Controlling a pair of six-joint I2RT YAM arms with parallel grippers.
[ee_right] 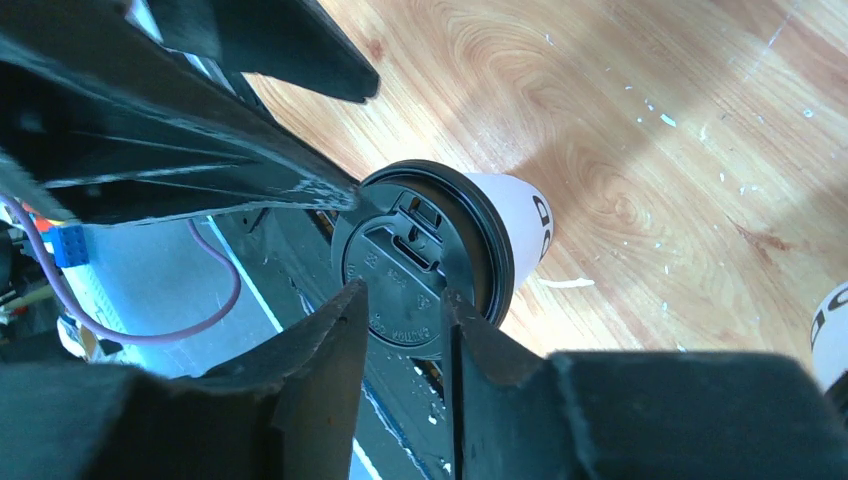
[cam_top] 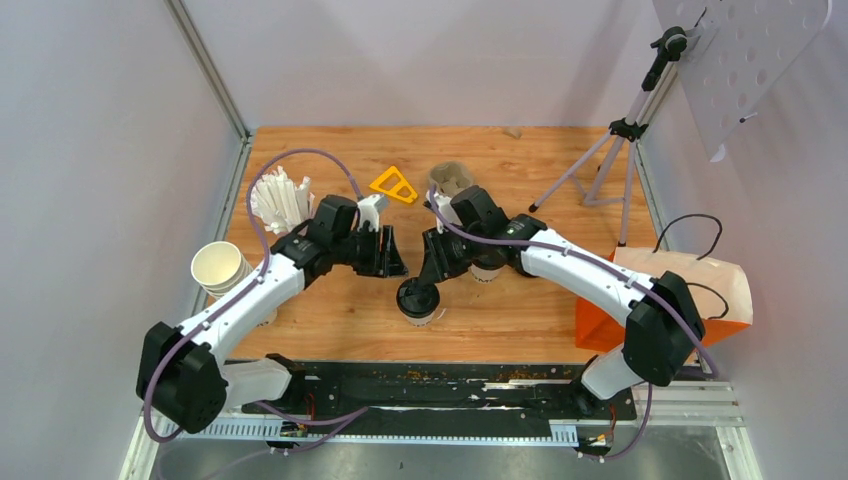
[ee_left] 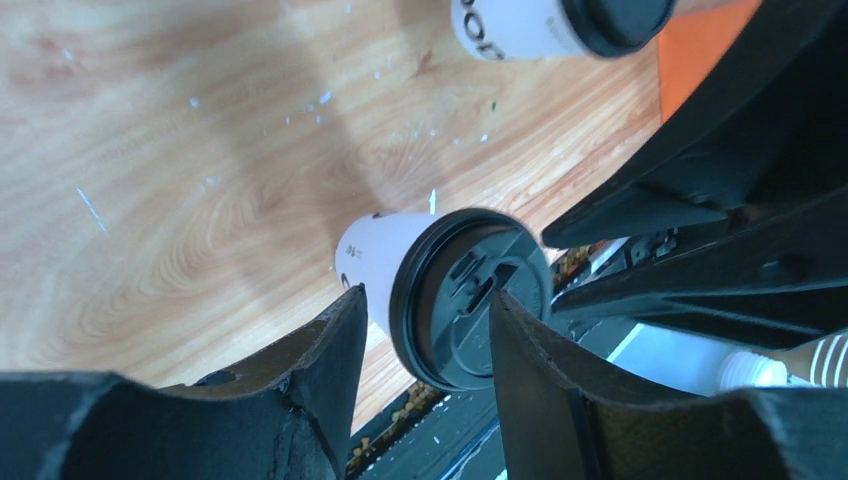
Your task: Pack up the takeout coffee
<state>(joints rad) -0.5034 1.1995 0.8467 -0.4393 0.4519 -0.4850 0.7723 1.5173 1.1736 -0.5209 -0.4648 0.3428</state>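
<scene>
While the left gripper (ee_left: 428, 298) and right gripper (ee_right: 403, 293) hang parted and empty, the white cup (cam_top: 418, 299) (black lid) stands upright.

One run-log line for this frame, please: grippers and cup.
lidded cup: upright on table | left gripper: open, over cup, empty | right gripper: narrowly open, over cup, empty

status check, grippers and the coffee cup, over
Left gripper open, right gripper narrowly open, both empty. Lidded cup upright below them, not packed. Second cup nearby.
</scene>
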